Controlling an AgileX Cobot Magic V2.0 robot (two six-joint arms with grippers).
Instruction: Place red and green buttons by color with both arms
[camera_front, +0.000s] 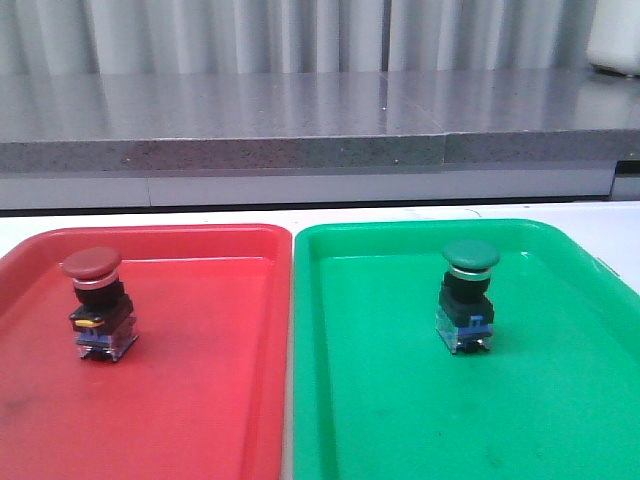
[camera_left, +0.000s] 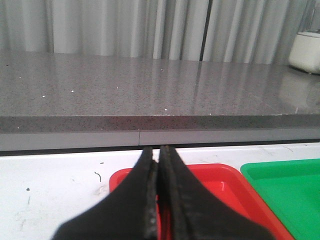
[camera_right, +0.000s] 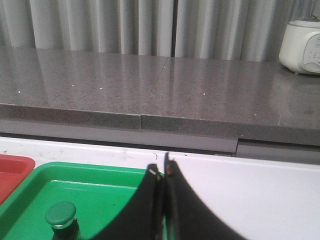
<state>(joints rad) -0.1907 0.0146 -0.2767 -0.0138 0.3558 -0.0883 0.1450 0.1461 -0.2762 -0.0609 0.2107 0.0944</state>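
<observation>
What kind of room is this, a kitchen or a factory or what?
Probably a lab or test bench. A white table holds a red tray and green tray, each with a matching push-button switch. Behind are a grey stone counter, pale curtains and a white appliance.

The red tray and green tray look like glossy moulded plastic, faintly scuffed; behind the trays, the grey counter is polished speckled stone, mirror-like; the red button and green button have matt caps over shiny metal rings; both bases are clear plastic.
</observation>
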